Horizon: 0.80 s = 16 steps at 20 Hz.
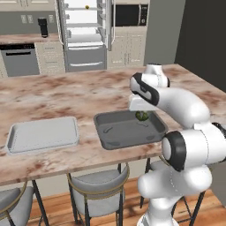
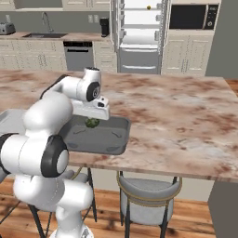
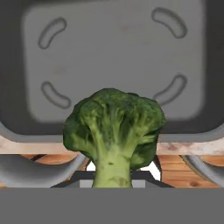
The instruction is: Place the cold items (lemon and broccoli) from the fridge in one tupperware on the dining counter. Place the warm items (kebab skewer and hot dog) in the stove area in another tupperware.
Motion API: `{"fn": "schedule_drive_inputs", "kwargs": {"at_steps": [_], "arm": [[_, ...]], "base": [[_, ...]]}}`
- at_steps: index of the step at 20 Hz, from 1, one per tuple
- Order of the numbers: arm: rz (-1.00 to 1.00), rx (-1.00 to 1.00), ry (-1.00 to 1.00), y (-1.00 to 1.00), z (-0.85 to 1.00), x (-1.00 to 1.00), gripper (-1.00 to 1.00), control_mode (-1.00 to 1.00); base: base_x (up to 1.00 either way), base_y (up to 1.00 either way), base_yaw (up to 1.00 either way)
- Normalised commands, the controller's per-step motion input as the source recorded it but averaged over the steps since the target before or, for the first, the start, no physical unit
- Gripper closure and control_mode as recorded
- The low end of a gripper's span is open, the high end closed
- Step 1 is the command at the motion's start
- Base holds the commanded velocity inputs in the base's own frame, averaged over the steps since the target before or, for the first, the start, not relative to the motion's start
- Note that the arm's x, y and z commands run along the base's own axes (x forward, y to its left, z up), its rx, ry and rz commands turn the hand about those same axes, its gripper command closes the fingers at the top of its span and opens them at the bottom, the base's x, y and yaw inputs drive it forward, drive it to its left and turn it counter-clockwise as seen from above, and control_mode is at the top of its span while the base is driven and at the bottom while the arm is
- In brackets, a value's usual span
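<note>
Dining counter [image 1: 53, 95] spans mid-frame in the left base view; fridge [image 1: 86, 33] stands open at upper centre w/ the lemon [image 1: 87, 7] a tiny yellow dot on its top shelf. Light grey tray [image 1: 42, 133] sits lower left, dark grey tupperware [image 1: 130, 129] centre. Gripper [image 1: 141, 114] hangs over the tupperware's far right part, clamped on the broccoli [image 3: 114, 131], which is held above the floor, not resting. In the hand view the pale stem runs down btwn the tips, head toward the tupperware. Judgement: light, stem stiff and the best hold; head crumbly, lumpy, poor for pinching. Prob rolls a bit on release, but sloped walls should contain it.
</note>
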Motion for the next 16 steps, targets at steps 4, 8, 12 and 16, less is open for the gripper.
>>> {"fn": "schedule_drive_inputs", "kwargs": {"at_steps": [4,8,12,16], "arm": [[0.0,0.0,0.06,-0.13,-0.31,0.39,1.0,-1.0],[0.0,0.0,0.11,-0.1,-0.36,0.44,1.0,-1.0],[0.0,0.0,0.07,-0.08,-0.34,0.45,1.0,-1.0],[0.0,0.0,0.05,-0.02,-0.35,0.48,1.0,-1.0]], "base": [[0.0,0.0,0.0],[0.0,0.0,0.0],[0.0,0.0,0.0],[0.0,0.0,0.0]]}}
